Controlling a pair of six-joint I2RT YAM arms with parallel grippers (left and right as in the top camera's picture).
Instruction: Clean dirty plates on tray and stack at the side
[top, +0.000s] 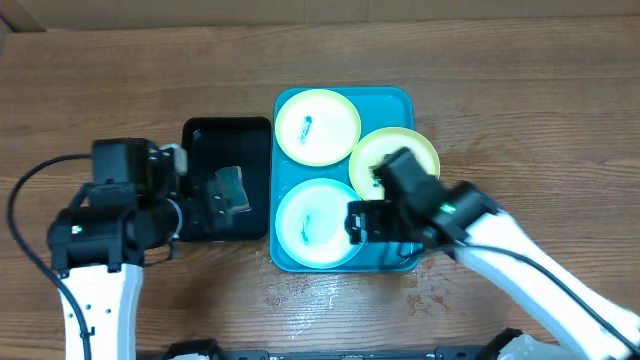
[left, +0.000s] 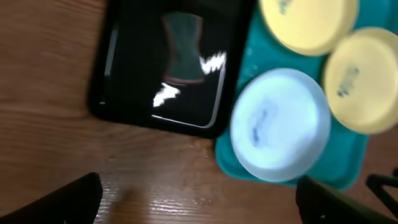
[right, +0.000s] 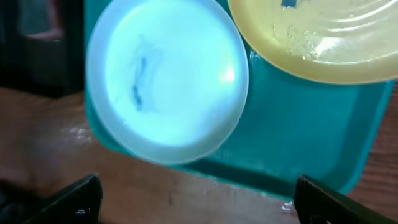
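Note:
The turquoise tray (top: 396, 103) holds three plates. A pale yellow-green plate (top: 317, 127) lies at its back left. A second yellow-green plate (top: 400, 152) lies at the right, partly under my right arm. A pale cyan plate (top: 312, 225) with a small dark smear lies at the front. My right gripper (top: 372, 226) is open and empty over the tray's front edge, just right of the cyan plate (right: 165, 78). My left gripper (top: 200, 212) is open and empty over the black tub's front. The left wrist view shows the cyan plate (left: 280, 124) and the tray (left: 348, 169).
A black rectangular tub (top: 227, 133) stands against the tray's left side, with a small greenish pad (top: 231, 188) in it. Brown wood-grain tabletop (top: 500, 90) lies all round. Wet patches (top: 320, 295) shine on the wood in front of the tray.

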